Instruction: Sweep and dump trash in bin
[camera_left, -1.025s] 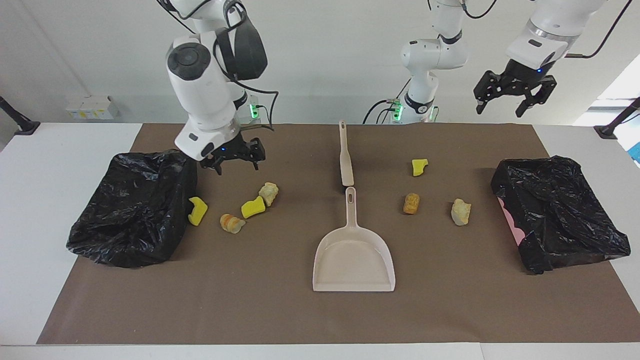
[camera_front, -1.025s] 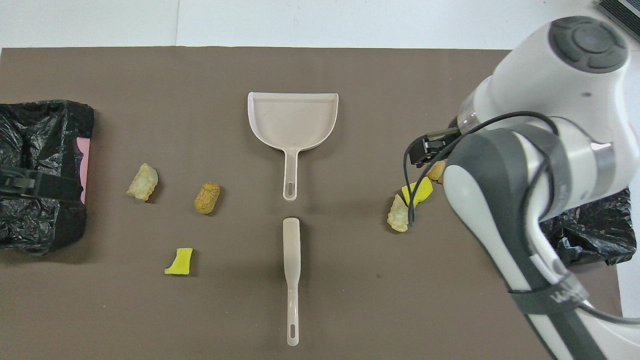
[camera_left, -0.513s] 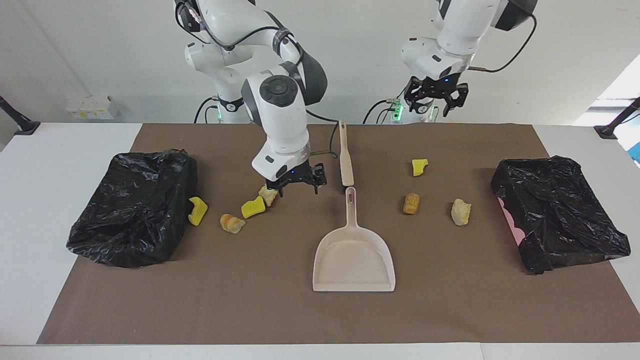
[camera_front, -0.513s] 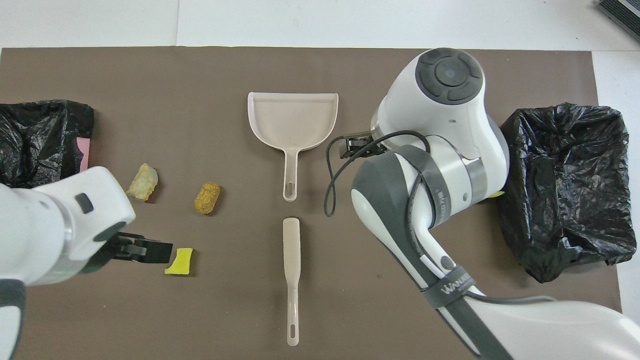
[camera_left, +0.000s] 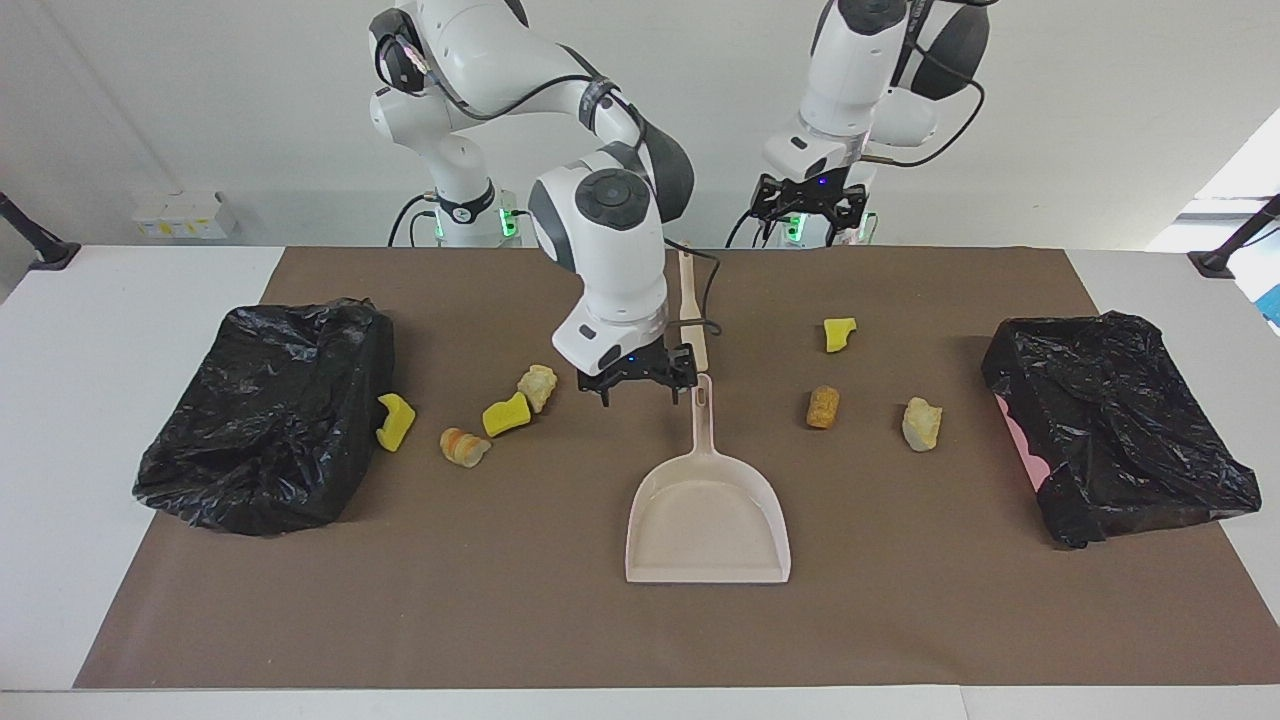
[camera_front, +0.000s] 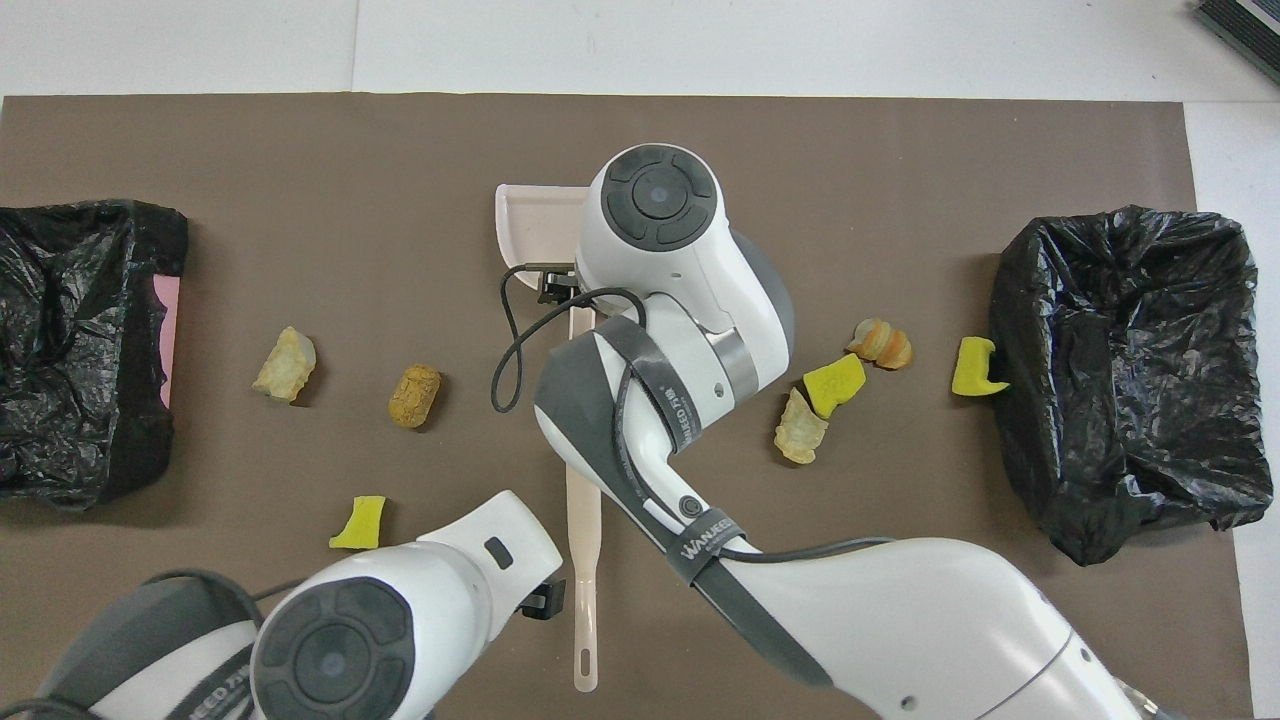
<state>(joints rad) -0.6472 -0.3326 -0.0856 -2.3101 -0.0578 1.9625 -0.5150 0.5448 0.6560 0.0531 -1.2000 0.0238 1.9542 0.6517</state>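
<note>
Mostly yellow and tan trash (camera_left: 507, 414) chunks

This is a robotics lab, set up for a staged cleaning exercise. Two white Franka arms (camera_left: 610, 230) are mounted at one edge of a white table (camera_left: 120, 330), cables trailing from their bases where green status lights glow. A brown mat (camera_left: 900, 620) covers most of the surface, with a bin lined in black plastic (camera_left: 265, 415) at each end. The walls are bare and white, and black camera stands (camera_left: 35, 240) rise at the table's corners
</note>
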